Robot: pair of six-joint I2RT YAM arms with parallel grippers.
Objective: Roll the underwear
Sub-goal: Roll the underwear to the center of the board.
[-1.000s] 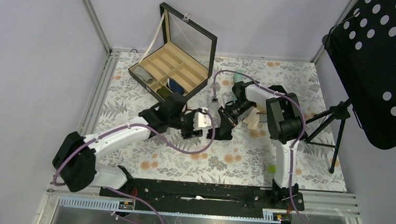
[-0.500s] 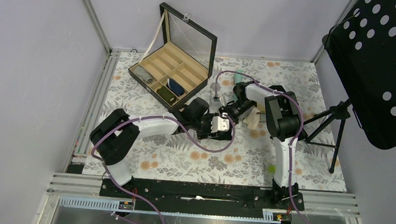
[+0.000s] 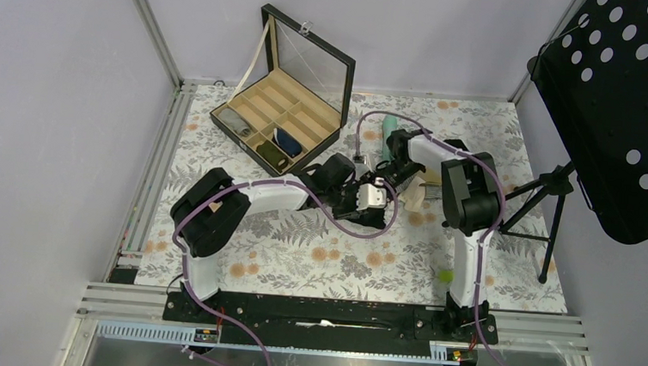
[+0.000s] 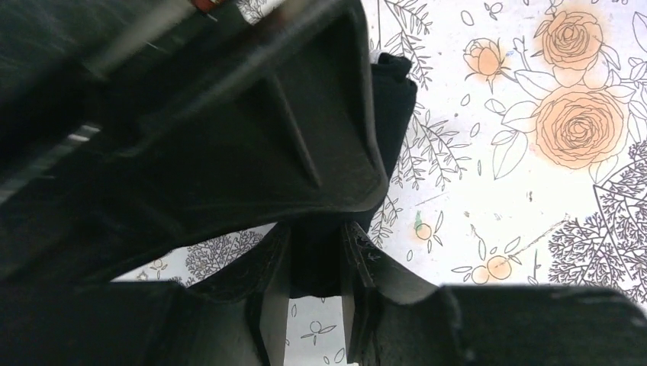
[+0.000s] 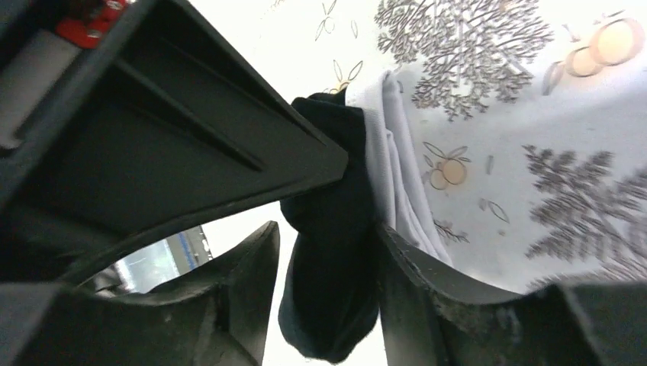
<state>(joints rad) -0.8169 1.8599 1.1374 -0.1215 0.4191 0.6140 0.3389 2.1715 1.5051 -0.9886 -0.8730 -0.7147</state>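
Note:
The underwear [image 4: 393, 107] is a small dark cloth with a white waistband edge [image 5: 385, 152]. It is held up over the floral table cover [image 4: 534, 229]. My left gripper [image 4: 317, 252] is shut on one part of it, and dark cloth fills the gap between its fingers. My right gripper [image 5: 328, 236] is half open around another part, and a fold hangs below its fingers [image 5: 328, 305]. In the top view the left gripper [image 3: 369, 208] and right gripper [image 3: 387, 174] meet tip to tip at the table's middle. There they hide almost all of the cloth.
An open wooden box with compartments [image 3: 300, 112] stands at the back left. A light garment [image 3: 420, 196] and a teal item [image 3: 386, 132] lie by the right arm. A black perforated panel [image 3: 627, 109] on a tripod [image 3: 551, 212] stands at the right. A small green item [image 3: 445, 276] lies at the front right.
My left arm has swung right, bringing its gripper up to the right gripper and closing on the underwear. The right gripper has drawn back a little toward the far side.

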